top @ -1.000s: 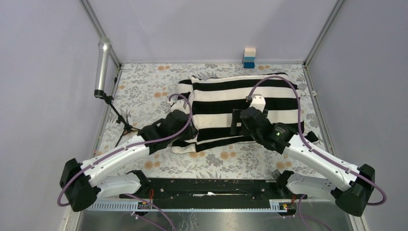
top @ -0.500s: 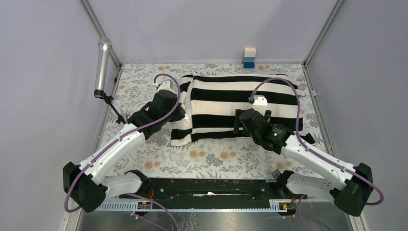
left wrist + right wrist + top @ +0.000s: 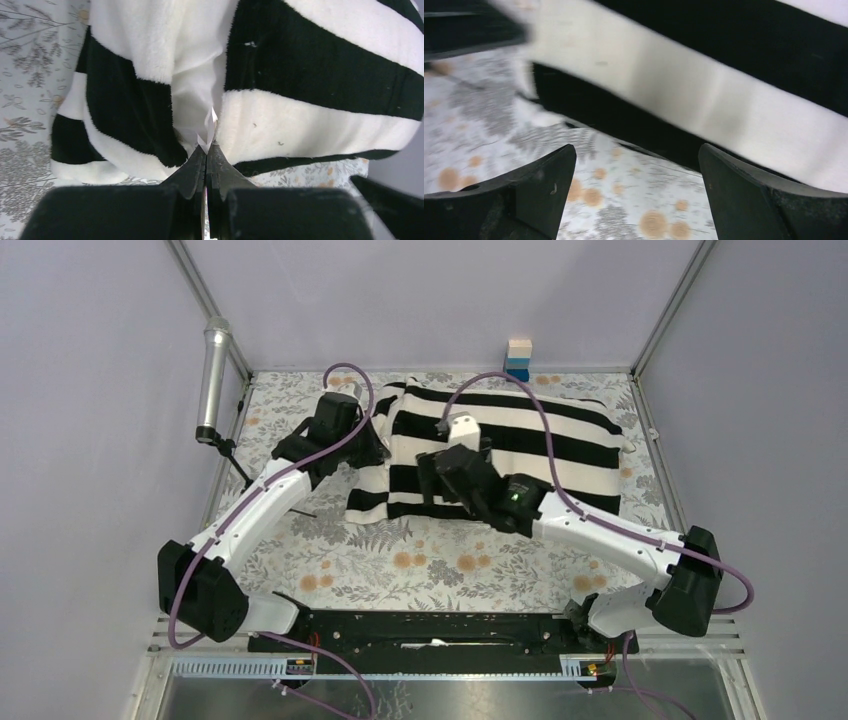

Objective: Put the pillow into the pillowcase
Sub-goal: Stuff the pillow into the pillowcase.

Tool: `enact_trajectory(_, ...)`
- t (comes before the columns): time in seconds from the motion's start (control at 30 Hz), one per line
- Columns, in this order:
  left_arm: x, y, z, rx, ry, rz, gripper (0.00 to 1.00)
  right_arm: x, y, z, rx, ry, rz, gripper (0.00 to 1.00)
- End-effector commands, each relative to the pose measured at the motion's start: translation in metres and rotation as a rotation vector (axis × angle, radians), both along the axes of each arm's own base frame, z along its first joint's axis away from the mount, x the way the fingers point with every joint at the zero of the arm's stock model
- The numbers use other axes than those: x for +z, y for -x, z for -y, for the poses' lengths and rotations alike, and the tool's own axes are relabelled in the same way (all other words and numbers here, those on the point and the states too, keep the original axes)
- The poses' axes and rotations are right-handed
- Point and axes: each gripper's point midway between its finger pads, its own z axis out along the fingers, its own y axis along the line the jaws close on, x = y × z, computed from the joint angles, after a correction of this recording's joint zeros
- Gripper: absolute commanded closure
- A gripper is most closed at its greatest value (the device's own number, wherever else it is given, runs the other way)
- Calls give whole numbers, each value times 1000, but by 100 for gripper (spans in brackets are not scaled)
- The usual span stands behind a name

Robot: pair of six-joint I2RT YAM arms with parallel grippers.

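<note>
The black-and-white striped pillowcase [image 3: 520,440] lies plump across the back of the floral table cover [image 3: 450,565]. Its left end is bunched and folded over. In the left wrist view, smooth white cloth of the pillow [image 3: 196,85] shows in the gap between fluffy striped folds [image 3: 320,65]. My left gripper [image 3: 368,445] [image 3: 206,146] sits at that left end, shut on a thin white tab of this smooth cloth. My right gripper [image 3: 440,485] [image 3: 636,150] hovers wide open over the pillowcase's near edge [image 3: 704,100], holding nothing. The rest of the pillow is hidden.
A silver microphone [image 3: 213,370] on a black stand leans at the table's left edge. A white-and-blue block stack [image 3: 518,360] stands against the back wall. Metal frame posts run up at both back corners.
My left gripper closed, then moved back and left, dragging the pillowcase's left end toward the back. My right arm swung left along the near edge and stayed open.
</note>
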Motion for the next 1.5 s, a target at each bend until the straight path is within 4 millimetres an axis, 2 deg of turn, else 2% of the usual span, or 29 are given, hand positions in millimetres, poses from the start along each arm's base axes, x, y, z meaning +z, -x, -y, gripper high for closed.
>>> enact_trajectory(0.0,52,-5,24,-95,122,89,100,34,6,-44,54,-79,92,0)
enact_trajectory(0.1,64,1,33,-139,162,81,100,54,-6,-53,19,-97,142,0)
enact_trajectory(0.17,64,5,38,-165,189,74,100,70,-13,-62,20,-127,182,1)
enact_trajectory(0.23,61,7,34,-150,184,71,100,80,-19,-72,33,-138,197,1)
enact_trajectory(0.27,60,7,27,-122,167,77,100,82,-21,-78,39,-127,194,0)
enact_trajectory(0.3,58,6,17,-80,144,87,94,81,-23,-82,42,-113,187,0)
enact_trajectory(0.4,55,1,-28,88,61,111,61,82,-32,-91,49,-93,181,0)
enact_trajectory(0.47,53,0,-60,196,1,127,51,79,-42,-99,50,-70,157,0)
enact_trajectory(0.57,54,3,-90,291,-44,154,40,76,-54,-112,53,-14,139,0)
enact_trajectory(0.63,46,4,-102,325,-61,142,39,69,-62,-124,55,28,116,1)
enact_trajectory(0.73,28,3,-114,357,-44,102,38,66,-77,-129,0,113,102,3)
enact_trajectory(0.8,17,3,-121,375,-21,86,38,56,-83,-138,-2,142,90,6)
enact_trajectory(0.9,2,4,-130,388,8,53,39,43,-84,-155,30,128,49,25)
enact_trajectory(0.97,-4,4,-135,402,14,40,39,32,-85,-161,35,134,28,33)
enact_trajectory(1.1,-13,2,-136,398,38,27,39,5,-85,-162,30,176,-16,29)
enact_trajectory(1.17,-17,0,-133,388,42,13,39,-2,-88,-160,17,194,-16,29)
enact_trajectory(1.33,-22,-2,-129,372,60,10,39,-5,-96,-159,10,226,0,32)
enact_trajectory(1.47,-27,-3,-127,368,72,0,39,-9,-93,-156,4,251,-22,35)
